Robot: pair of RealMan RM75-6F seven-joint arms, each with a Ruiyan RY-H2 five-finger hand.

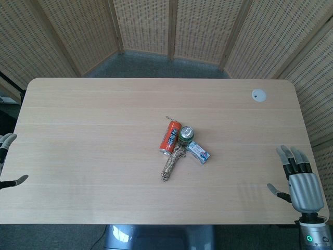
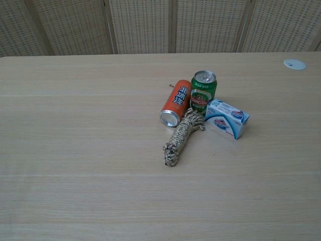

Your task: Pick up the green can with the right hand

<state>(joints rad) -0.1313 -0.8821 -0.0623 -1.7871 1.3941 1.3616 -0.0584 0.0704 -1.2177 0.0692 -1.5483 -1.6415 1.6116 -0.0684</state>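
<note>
Two cans, one rope bundle and one small box sit clustered mid-desk (image 1: 104,130). The green can (image 2: 203,91) stands upright, long axis vertical, silver top facing up, touching the orange can (image 2: 176,103) lying on its side at its left. A twisted, fibrous rope bundle (image 2: 182,136) stretches toward the near edge; a blue-and-white cardboard box (image 2: 227,118) rests just right. The right hand (image 1: 300,183) hovers at the near right corner, fingers apart, holding nothing. The left hand (image 1: 7,159) barely shows at the left edge, fingers spread.

Left hand (image 1: 7,161) is cropped by the head view's edge; rope bundle (image 2: 182,136) masks the green can's (image 2: 203,92) base.
</note>
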